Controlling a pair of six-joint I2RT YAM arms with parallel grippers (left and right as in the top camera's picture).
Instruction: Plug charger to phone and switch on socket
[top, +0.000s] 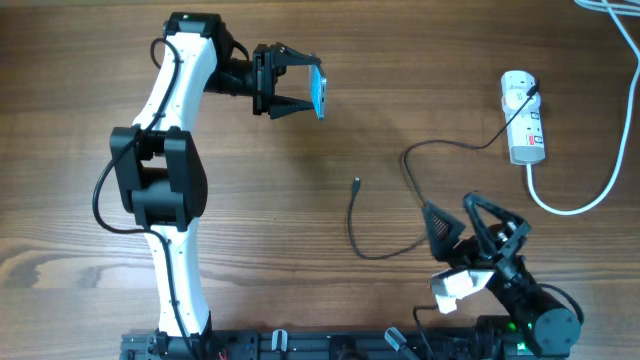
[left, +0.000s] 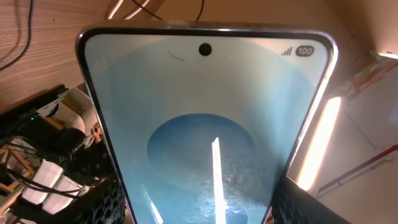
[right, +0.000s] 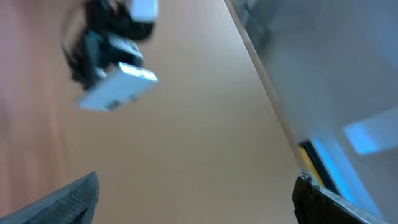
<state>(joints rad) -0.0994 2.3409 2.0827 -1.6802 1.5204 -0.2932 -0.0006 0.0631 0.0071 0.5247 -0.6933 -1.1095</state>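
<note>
Phone (top: 319, 92) is pinched edge-on between left gripper (top: 301, 89) fingers; screen is lit. Right gripper (top: 452, 208) fingers are spread, nothing gripped. Charger (top: 352, 225) plug tip is seen lying loose on the table (top: 300, 240) between the arms; cable is run to socket (top: 524, 130) at the right edge.

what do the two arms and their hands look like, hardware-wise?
Left arm: white links, black joint housings, black cable looping alongside. Right arm: mostly black, one white block, green light near its base. Left hand and right hand: black, triangular fingers.
</note>
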